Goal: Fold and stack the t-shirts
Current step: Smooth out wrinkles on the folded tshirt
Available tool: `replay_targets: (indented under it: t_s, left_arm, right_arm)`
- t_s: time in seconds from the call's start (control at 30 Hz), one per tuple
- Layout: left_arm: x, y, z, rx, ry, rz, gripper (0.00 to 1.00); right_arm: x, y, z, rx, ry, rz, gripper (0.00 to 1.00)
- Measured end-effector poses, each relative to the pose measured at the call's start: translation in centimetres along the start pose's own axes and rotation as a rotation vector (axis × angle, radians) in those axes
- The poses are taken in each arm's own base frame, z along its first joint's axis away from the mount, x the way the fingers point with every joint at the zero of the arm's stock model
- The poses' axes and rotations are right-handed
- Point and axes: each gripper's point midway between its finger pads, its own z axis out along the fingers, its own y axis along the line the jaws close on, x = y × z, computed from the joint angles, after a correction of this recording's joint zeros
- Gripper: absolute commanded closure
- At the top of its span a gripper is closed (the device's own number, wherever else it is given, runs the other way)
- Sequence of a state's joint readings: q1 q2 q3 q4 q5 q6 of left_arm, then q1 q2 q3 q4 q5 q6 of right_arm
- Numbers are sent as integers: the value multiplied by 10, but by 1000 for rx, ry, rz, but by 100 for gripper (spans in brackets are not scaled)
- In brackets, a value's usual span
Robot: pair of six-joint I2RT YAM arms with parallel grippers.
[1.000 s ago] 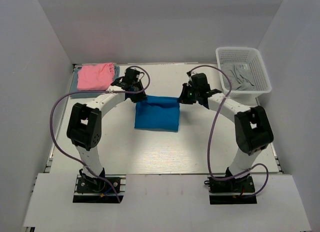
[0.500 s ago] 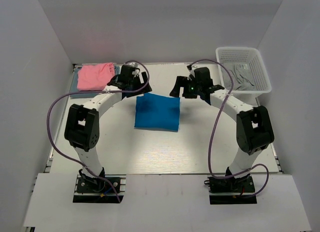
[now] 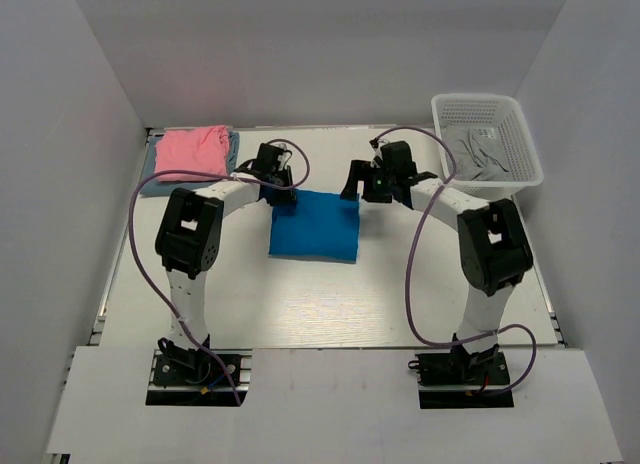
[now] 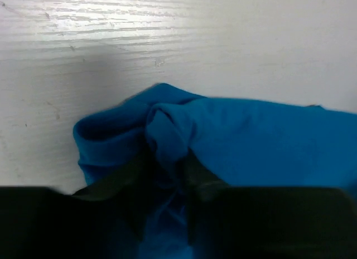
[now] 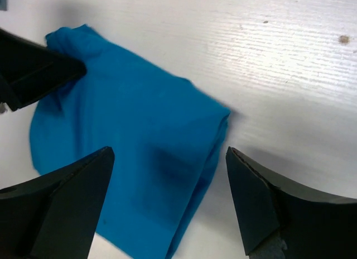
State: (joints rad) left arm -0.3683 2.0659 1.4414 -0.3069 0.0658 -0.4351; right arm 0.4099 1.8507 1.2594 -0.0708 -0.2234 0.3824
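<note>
White table [image 3: 300, 304] w/ folded blue tee [image 3: 314, 226] ctr, grey-blue tee [image 3: 150, 172] under pink tee [image 3: 192, 152] far-L, basket [image 3: 487, 106] far-R

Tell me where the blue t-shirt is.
From above, the blue t-shirt lies folded mid-table; the left gripper pinches its far left corner, the right gripper hangs open by the far right one.

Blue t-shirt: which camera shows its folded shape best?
Top external: the whole blue t-shirt lies as a folded rectangle on the table. Left wrist shows only a bunched corner pinched in the left claw. Right wrist shows most of it past the open right claw, its lower edge cropped.
</note>
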Motion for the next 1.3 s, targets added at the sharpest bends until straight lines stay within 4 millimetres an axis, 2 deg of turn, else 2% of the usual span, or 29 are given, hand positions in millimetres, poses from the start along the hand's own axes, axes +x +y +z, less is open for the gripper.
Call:
replay_targets:
  t_s: [0.03,0.07,0.13,0.17,0.23,0.27,0.3,0.37,0.4,0.53,0.73,0.83,0.97,1.1,1.2,1.3]
  left_arm:
    - [3,1,3,-3,9,1,83]
    - [3,2,6,-4,12,5,90]
    - [-2,-1,6,0,3,5,100]
    - [-4,-2,5,3,-3,4,100]
    - [-10,-4,5,9,-17,8,100]
    - [-10,-5,4,10,-19,9,100]
    - [-11,-5,4,11,-20,9,100]
    - [-12,-5,2,12,-24,9,100]
    - [-13,-6,1,13,-26,9,100]
    - [-18,-9,-9,23,-47,11,100]
    - [-30,-16,-47,50,-111,13,100]
    - [-37,-16,-53,48,-136,4,100]
    - [-32,-2,-42,-17,-123,-13,100]
    - [-20,18,-14,-99,-69,-41,100]
    - [-6,28,5,-137,-29,-67,85]
    - [-15,27,2,-147,-43,-75,73]
  right_arm:
    - [0,-3,6,10,4,1,16]
    - [0,-6,12,17,10,4,19]
    - [5,-13,23,30,27,9,32]
    - [8,-15,27,31,37,14,36]
    - [14,-19,35,32,57,23,59]
    - [16,-20,38,31,63,28,60]
    - [17,-20,41,29,63,37,79]
    - [16,-18,44,14,57,44,97]
    - [14,-16,45,5,51,47,100]
    - [1,-10,45,-18,11,50,100]
    - [-7,-1,36,-45,-16,42,100]
    - [-9,2,35,-57,-18,40,100]
    - [-10,3,38,-58,-14,46,100]
    - [-10,-3,46,-36,-13,56,100]
    - [-8,-11,55,-7,1,62,85]
    - [-5,-17,64,15,16,62,72]
